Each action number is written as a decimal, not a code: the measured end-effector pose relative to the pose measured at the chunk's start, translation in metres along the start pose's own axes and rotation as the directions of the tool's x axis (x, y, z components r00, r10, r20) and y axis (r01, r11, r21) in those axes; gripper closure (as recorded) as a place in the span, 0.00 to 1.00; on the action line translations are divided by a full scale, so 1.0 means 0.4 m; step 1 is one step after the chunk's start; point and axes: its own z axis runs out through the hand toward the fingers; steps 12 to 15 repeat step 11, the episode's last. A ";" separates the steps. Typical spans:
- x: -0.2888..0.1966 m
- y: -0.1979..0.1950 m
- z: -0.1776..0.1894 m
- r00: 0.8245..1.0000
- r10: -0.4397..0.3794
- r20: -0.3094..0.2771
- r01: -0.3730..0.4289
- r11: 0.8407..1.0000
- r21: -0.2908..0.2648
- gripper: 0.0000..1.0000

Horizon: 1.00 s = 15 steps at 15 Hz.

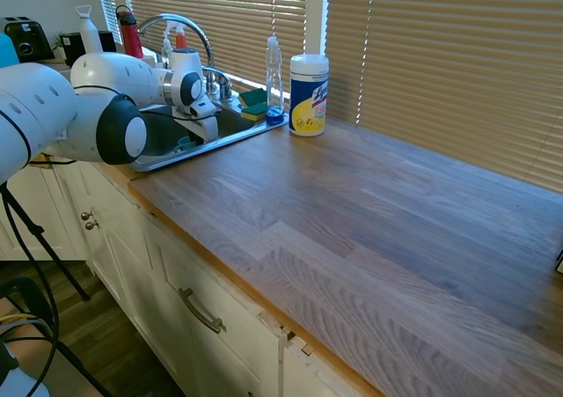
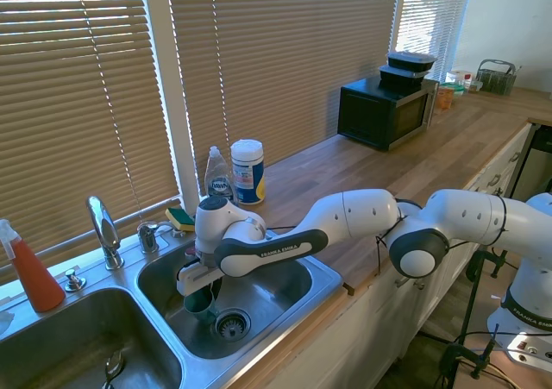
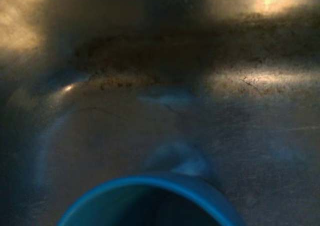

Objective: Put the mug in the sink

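Mug (image 3: 150,198) rim cut off; gripper (image 2: 205,292) fingers hidden.

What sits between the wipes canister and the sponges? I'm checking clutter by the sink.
A clear dish-soap bottle stands between the wipes canister and the sponges; the first exterior view shows it best.
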 end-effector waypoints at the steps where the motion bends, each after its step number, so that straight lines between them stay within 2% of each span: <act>1: 0.001 -0.001 -0.002 1.000 0.000 -0.001 0.000 1.000 0.001 0.00; 5: 0.001 -0.006 -0.018 1.000 -0.002 -0.010 0.003 1.000 0.009 0.00; 11: -0.023 -0.034 -0.117 0.999 0.027 -0.047 -0.026 0.999 0.027 0.00; 15: -0.023 -0.034 -0.117 0.999 0.027 -0.047 -0.026 0.999 0.027 0.00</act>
